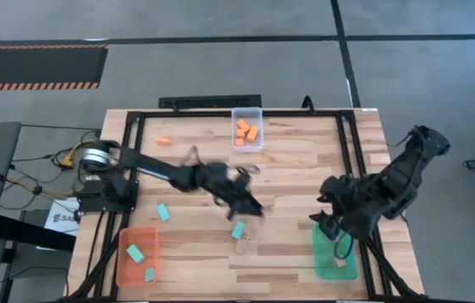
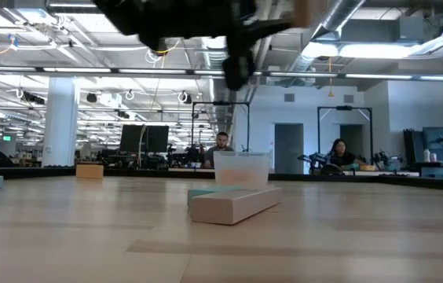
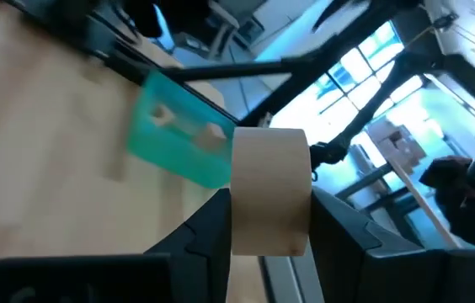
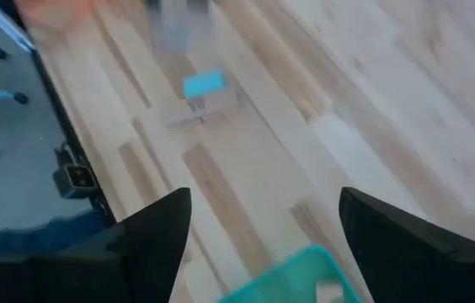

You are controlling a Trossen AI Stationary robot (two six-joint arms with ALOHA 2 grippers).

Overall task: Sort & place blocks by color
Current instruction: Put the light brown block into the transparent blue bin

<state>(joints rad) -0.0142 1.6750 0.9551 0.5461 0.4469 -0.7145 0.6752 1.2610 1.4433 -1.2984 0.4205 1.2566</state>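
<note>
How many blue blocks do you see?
4 teal-blue blocks: two in the orange tray, at and, one on the table at, one mid-table at. Others may be hidden.

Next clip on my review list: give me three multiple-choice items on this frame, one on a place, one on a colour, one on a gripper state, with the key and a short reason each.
1. Where does the clear tray stand?
A. at the table's far edge, near the middle
B. at the near left corner
C. under the right arm

2. What colour are the blocks in the clear tray?
A. teal
B. orange
C. tan

3. What is the left gripper doing?
A. hanging open and empty
B. shut on a tan wooden block
C. shut on a teal block

Key:
1 A, the high view shows it at the far edge, between the arms.
2 B, orange blocks lie inside it.
3 B, the left wrist view shows the tan wooden block clamped between its fingers.
</note>
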